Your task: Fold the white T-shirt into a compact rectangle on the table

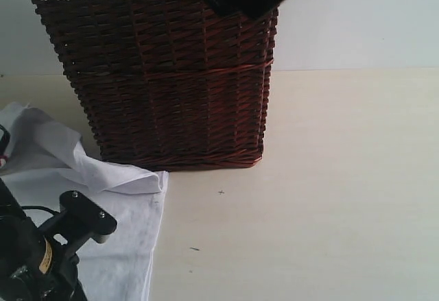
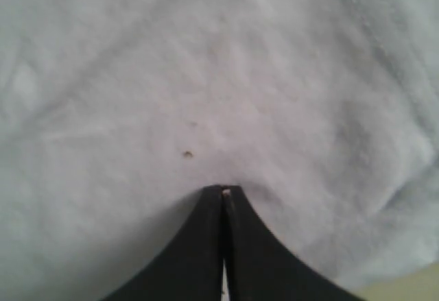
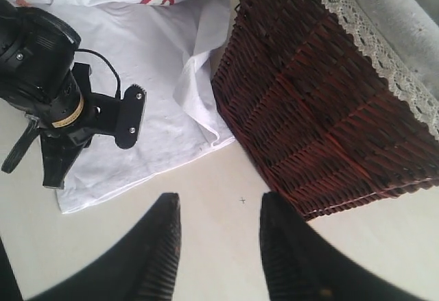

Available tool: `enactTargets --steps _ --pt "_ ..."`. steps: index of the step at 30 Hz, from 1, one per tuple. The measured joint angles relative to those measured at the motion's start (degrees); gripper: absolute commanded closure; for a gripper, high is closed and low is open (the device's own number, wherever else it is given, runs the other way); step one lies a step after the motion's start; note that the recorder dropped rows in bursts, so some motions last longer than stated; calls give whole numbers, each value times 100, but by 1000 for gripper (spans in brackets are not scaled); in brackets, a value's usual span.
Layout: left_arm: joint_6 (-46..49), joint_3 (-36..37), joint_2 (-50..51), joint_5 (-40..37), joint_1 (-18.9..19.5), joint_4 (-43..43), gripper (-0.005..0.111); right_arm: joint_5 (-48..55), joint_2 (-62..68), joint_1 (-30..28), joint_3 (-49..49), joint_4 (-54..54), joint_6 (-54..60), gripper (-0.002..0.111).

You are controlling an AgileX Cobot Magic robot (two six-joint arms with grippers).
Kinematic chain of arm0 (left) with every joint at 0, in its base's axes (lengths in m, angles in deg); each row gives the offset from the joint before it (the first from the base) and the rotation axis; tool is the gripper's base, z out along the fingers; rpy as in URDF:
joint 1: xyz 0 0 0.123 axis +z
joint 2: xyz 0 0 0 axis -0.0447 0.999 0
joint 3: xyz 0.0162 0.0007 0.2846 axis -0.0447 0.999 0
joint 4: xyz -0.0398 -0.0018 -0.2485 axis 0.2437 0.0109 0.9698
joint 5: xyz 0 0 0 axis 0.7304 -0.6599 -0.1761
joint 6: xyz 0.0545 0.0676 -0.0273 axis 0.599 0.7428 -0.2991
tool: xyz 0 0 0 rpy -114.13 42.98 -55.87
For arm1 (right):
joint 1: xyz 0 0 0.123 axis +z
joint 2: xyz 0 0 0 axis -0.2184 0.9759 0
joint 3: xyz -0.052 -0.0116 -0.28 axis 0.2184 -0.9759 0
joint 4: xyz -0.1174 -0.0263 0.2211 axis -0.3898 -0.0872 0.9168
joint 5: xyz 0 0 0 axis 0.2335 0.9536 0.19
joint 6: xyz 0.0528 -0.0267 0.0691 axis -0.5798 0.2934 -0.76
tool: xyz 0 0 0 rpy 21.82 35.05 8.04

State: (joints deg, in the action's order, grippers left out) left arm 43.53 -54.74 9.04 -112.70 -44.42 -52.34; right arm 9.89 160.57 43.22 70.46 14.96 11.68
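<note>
Exterior view: check the pinch

White cotton T-shirt [image 1: 123,246] lies crumpled at 8 o'clock on the cream surface [image 1: 329,177]; left end effector [image 2: 223,193], tips together on it, must truly hold cloth before lifting. Right end effector [image 3: 218,246] gapes empty.

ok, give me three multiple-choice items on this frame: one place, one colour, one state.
1. Where is the white T-shirt relative to the basket? A inside it; B left of it, on the table; C right of it.
2. Basket weave colour? A blue; B green; C dark brown.
3. State of the right gripper? A open, empty; B shut on the shirt; C shut on the basket rim.
B: exterior view shows it on the table at the basket's left. C: the wicker is dark brown. A: its fingers stand apart over bare table.
</note>
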Motion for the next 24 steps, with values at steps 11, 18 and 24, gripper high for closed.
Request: enactTargets --steps 11,18,24 --pt "-342 -199 43 -315 -1878 863 107 0 -2 0 0 0 81 71" --pt "-275 -817 360 -34 -2090 1544 107 0 -2 0 0 47 91 71" --pt "-72 -1231 496 -85 -2444 1812 107 0 -2 0 0 108 91 71"
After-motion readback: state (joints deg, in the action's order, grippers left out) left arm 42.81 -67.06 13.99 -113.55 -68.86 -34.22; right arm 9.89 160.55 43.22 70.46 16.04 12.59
